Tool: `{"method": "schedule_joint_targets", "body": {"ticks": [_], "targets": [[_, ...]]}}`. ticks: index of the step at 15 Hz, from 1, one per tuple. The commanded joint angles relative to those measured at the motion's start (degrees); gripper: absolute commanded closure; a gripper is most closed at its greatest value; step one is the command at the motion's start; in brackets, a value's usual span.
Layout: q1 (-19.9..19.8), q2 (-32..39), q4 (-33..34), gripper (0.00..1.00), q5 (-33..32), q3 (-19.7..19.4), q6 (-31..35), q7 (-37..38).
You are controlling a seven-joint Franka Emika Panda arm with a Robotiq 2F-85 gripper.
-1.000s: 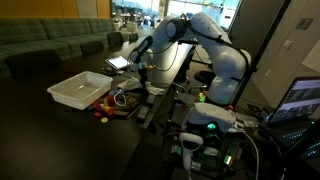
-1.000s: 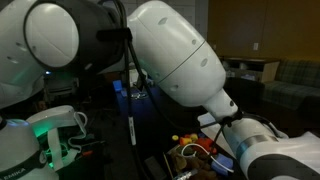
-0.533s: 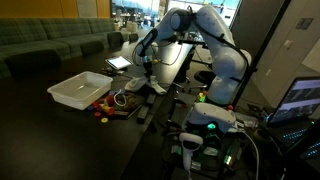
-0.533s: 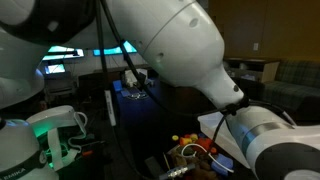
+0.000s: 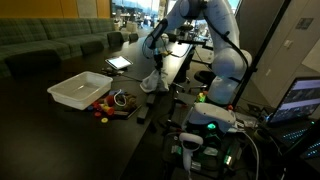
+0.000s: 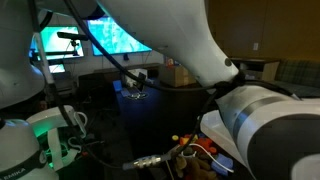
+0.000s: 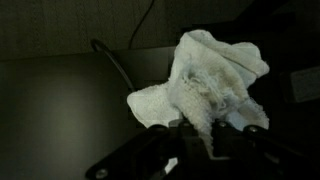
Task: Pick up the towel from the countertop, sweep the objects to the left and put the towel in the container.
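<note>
My gripper is shut on the white towel, which hangs from it above the dark countertop. In the wrist view the towel fills the middle, pinched between the jaws. Small colourful objects lie on the counter next to a white rectangular container, to the left of and below the towel. In an exterior view the objects show low down, mostly in plain view beside the arm.
A tablet lies at the back of the counter. A black cable runs across the surface under the towel. Electronics with a green light and a laptop stand at the right.
The arm has risen and the towel has come up off the countertop with the gripper; it now hangs in the air.
</note>
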Motion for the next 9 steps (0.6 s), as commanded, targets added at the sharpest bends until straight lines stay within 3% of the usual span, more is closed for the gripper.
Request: {"method": "schedule_joint_targets", "body": {"ticks": [1, 5, 9], "targets": [[1.47, -6.88, -7.94, 0.94, -4.84, -3.34, 4.26, 1.3], [2.51, -10.7, -12.31, 0.94, -11.02, -5.89, 7.49, 2.97], [4.66, -11.91, -17.39, 0.94, -17.05, -5.46, 8.53, 1.75]]}}
